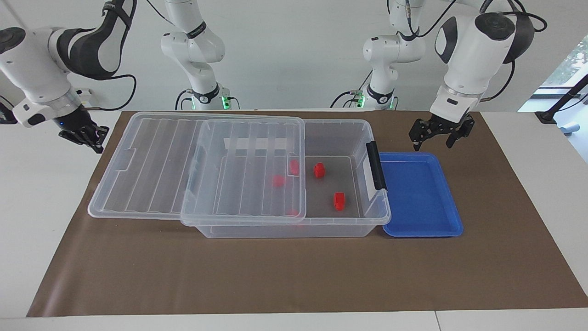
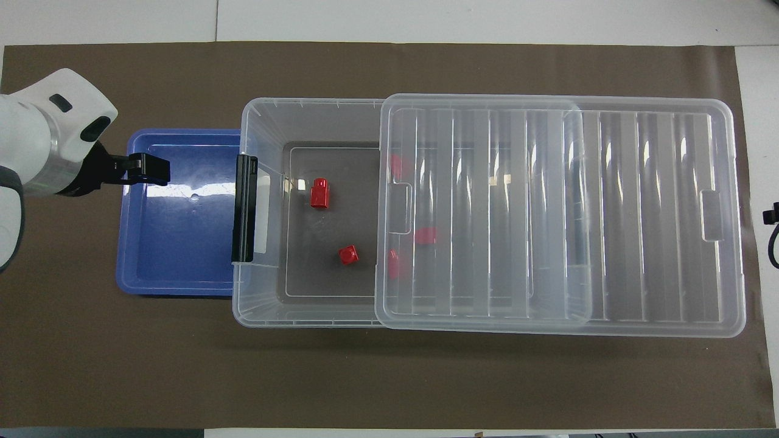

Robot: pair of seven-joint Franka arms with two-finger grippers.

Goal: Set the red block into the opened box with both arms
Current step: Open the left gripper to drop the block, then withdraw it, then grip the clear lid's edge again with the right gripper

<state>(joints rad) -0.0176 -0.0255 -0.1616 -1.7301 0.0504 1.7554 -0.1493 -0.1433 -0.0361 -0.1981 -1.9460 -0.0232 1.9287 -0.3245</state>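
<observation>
Two red blocks (image 1: 319, 170) (image 1: 339, 201) lie on the uncovered floor of the clear box (image 1: 294, 229). More red blocks (image 2: 426, 235) show blurred through the ribbed lid (image 1: 161, 161). The lid is slid toward the right arm's end and rests half on the box. The box's black latch (image 2: 244, 208) sits at its open end. My left gripper (image 1: 432, 143) hangs open and empty over the blue tray's outer end. My right gripper (image 1: 95, 141) is shut on nothing, over the white table off the lid's end. Only its tip (image 2: 770, 214) shows in the overhead view.
A shallow blue tray (image 1: 420, 197) with nothing in it lies against the box's latch end. Box and tray rest on a brown mat (image 1: 294, 276). The bases of my own two white arms stand at the robots' edge of the table.
</observation>
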